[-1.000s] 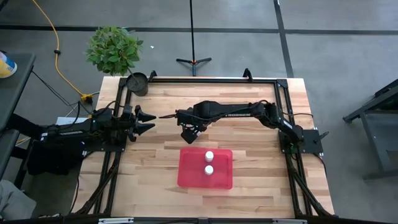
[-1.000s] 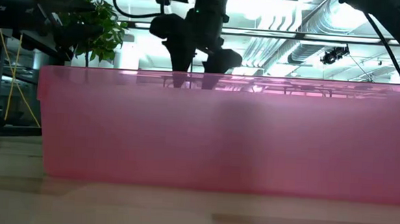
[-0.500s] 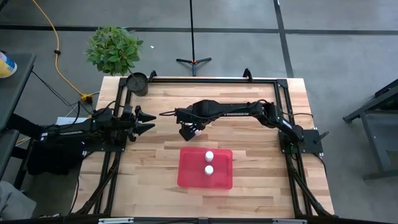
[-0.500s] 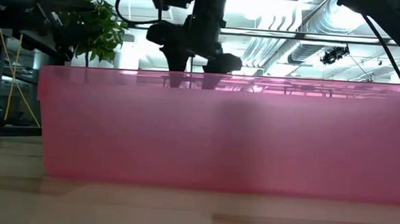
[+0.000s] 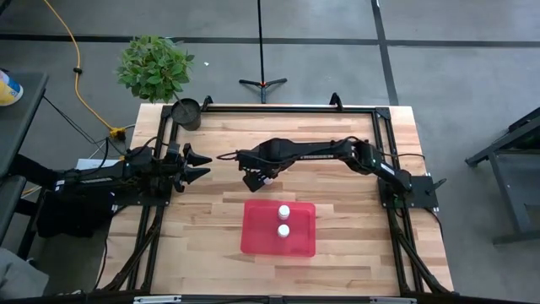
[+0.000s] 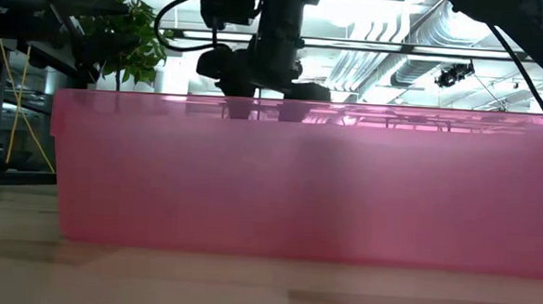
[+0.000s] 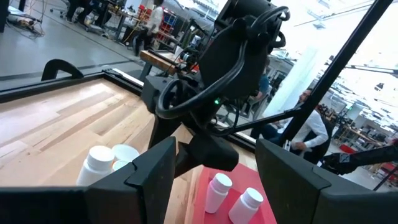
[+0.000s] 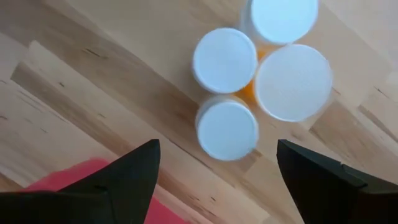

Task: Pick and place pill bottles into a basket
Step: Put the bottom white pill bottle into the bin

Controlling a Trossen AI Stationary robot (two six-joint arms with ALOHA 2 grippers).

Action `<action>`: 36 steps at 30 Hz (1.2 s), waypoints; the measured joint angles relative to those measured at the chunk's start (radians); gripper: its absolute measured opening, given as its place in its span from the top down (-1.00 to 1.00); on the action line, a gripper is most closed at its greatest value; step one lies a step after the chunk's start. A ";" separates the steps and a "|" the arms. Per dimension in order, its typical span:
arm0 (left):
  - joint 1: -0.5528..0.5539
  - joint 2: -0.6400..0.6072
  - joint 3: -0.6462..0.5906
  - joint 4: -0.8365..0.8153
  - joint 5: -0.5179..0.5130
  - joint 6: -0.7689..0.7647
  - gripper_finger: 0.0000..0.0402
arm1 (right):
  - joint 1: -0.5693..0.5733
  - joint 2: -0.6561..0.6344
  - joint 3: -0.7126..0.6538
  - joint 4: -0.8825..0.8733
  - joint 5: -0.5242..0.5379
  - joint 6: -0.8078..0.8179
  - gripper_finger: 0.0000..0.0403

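The red tray [image 5: 278, 241] lies on the table's near middle, and two white pill bottles [image 5: 284, 210] [image 5: 283, 230] stand in it. Several more white-capped bottles [image 8: 227, 127] stand close together on the wood just beyond the tray's far left corner; two of them show in the left wrist view [image 7: 93, 165]. My right gripper [image 5: 255, 176] hovers open above this cluster, fingers pointing down, touching nothing; it also shows in its own wrist view [image 8: 217, 180]. My left gripper [image 5: 201, 165] waits open at the table's left.
A small dark round pot [image 5: 186, 111] stands at the far left corner, with a leafy plant [image 5: 154, 66] growing in it. A black frame rail [image 5: 287, 108] runs along the far edge. In the low view the tray's wall [image 6: 298, 181] hides the table behind it.
My right gripper has come down a little, settling over the cluster of bottles. The bottles and the tray have stayed where they were.
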 joint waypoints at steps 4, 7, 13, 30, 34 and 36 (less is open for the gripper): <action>0.000 0.000 0.000 0.000 0.000 0.000 -0.26 | 0.000 0.022 0.000 0.005 -0.008 0.003 -0.55; 0.000 0.000 0.000 0.000 0.000 0.000 -0.26 | 0.000 0.038 0.000 0.010 -0.027 0.006 -0.55; 0.000 0.000 0.000 0.000 0.000 -0.001 -0.26 | 0.000 0.059 0.000 0.019 -0.036 0.006 -0.55; 0.000 0.000 0.000 0.000 0.000 -0.014 -0.26 | -0.006 0.058 0.000 0.052 -0.033 -0.004 -0.31; 0.000 0.000 0.000 0.000 0.000 -0.014 -0.26 | -0.007 0.058 0.000 0.052 -0.035 -0.010 -0.14; 0.000 0.000 0.000 0.000 0.000 -0.014 -0.26 | -0.006 0.058 0.000 0.052 -0.041 -0.012 -0.03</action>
